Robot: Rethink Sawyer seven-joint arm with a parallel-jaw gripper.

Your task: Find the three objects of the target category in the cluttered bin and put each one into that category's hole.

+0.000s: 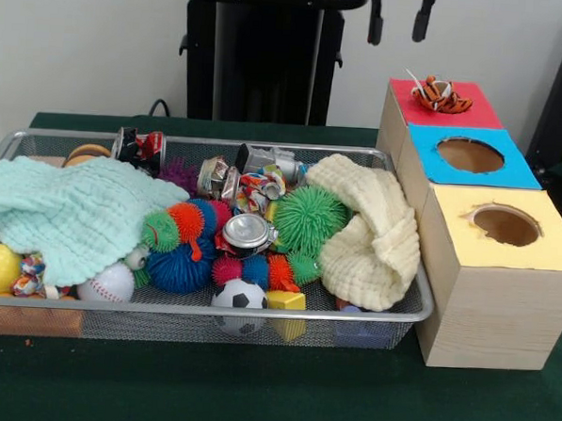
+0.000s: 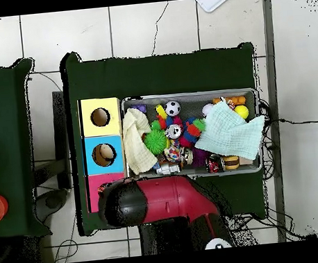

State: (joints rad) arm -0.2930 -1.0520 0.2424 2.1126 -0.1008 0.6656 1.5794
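The wire mesh bin [image 1: 422, 295] lies on the green table, full of clutter; it also shows in the overhead view [image 2: 258, 113]. The pale wooden box [image 1: 483, 311] stands at its right. An orange striped tiger plush [image 1: 440, 94] lies on the red surround [image 1: 476, 113], over the hole. My gripper [image 1: 399, 19] hangs just above the tiger at the top edge, open and empty. In the overhead view my red arm [image 2: 168, 197] covers the gripper and part of the red surround [image 2: 96, 193]. No monkey shows.
A blue-surrounded hole [image 1: 470, 154] and a yellow-surrounded hole [image 1: 506, 224] lie nearer the camera on the box. The bin holds a mint cloth [image 1: 73, 214], a cream cloth [image 1: 374, 234], a green spiky ball [image 1: 309, 217], crushed cans [image 1: 247, 233], a soccer ball [image 1: 239, 295] and a baseball [image 1: 108, 282].
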